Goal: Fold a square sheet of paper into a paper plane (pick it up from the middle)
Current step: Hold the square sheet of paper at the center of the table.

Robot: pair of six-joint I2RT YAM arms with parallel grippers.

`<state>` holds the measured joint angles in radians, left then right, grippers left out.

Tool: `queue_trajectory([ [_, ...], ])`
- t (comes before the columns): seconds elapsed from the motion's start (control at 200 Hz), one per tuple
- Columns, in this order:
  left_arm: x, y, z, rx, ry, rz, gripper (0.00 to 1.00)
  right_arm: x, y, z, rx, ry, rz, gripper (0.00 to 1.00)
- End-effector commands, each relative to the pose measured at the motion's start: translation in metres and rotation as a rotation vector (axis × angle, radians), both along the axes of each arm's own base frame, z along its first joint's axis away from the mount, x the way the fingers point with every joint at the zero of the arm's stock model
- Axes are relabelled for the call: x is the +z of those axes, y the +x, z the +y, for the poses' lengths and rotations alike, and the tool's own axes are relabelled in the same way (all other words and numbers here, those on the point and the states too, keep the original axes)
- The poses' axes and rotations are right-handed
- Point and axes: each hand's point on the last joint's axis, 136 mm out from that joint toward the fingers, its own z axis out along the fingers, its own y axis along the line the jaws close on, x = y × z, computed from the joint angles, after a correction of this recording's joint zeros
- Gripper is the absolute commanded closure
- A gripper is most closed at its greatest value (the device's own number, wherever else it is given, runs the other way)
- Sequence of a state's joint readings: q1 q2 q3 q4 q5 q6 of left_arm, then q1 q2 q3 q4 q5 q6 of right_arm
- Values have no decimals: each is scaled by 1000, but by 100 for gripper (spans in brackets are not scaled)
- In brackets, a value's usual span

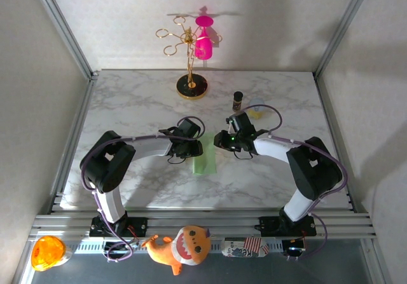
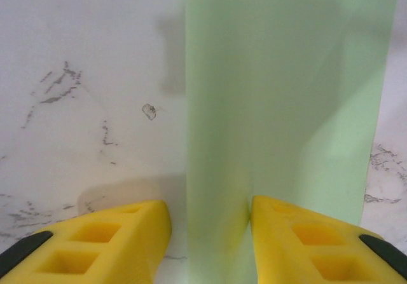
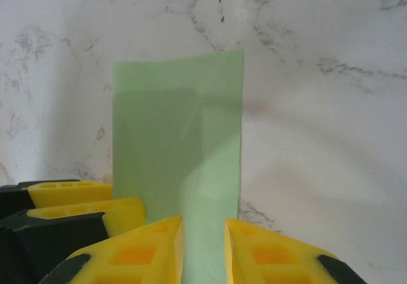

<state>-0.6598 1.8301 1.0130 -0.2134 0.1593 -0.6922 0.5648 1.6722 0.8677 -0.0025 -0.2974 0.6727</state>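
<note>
Paper (image 1: 203, 162), pale green and folded to a long narrow strip, lay in the middle of the marble table (image 1: 127, 106) between the two arms, well apart from the small cup (image 1: 256, 111) and the bottle (image 1: 238, 100) farther back. The left claw (image 2: 211, 246) stood half wide at the left side of the strip, astride its long edge, with one jaw over bare table and the other over the green. It clamped nothing. The right claw (image 3: 205, 252) stood at the opposite side with a narrow gap, green showing through it, and no firm hold could be made out there either. The two claws sat close together, with the left one's fingers (image 3: 70, 194) just beside the right claw.

Trouble seemed most likely to come from that crowding, since a small sideways move by either arm could knock one claw against the other. Thin paper on smooth stone would probably slide rather than lift. A jaw closing flat on it might therefore push the strip askew or rumple it instead of pinching it. If one claw dragged while the other pressed down, the sheet could tear or take a crooked crease, and the plane's later folds would come out lopsided. A folded layer might also spring open if let go too soon.
</note>
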Motion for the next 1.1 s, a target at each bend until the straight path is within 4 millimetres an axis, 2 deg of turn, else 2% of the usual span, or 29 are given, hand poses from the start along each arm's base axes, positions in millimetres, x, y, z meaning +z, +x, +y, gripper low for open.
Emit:
queue_trajectory([
  [0.0,-70,-37,39,26,183,171,57,2,-1,14,52,22,0,76],
  [0.556,-73,-40,41,23,194,183,57,-20,-14,29,119,7,82,83],
  [0.901,-74,-41,42,30,198,186,57,-37,-19,28,127,-21,131,85],
  [1.092,-74,-41,41,29,190,187,57,-53,-26,19,117,-79,173,85],
])
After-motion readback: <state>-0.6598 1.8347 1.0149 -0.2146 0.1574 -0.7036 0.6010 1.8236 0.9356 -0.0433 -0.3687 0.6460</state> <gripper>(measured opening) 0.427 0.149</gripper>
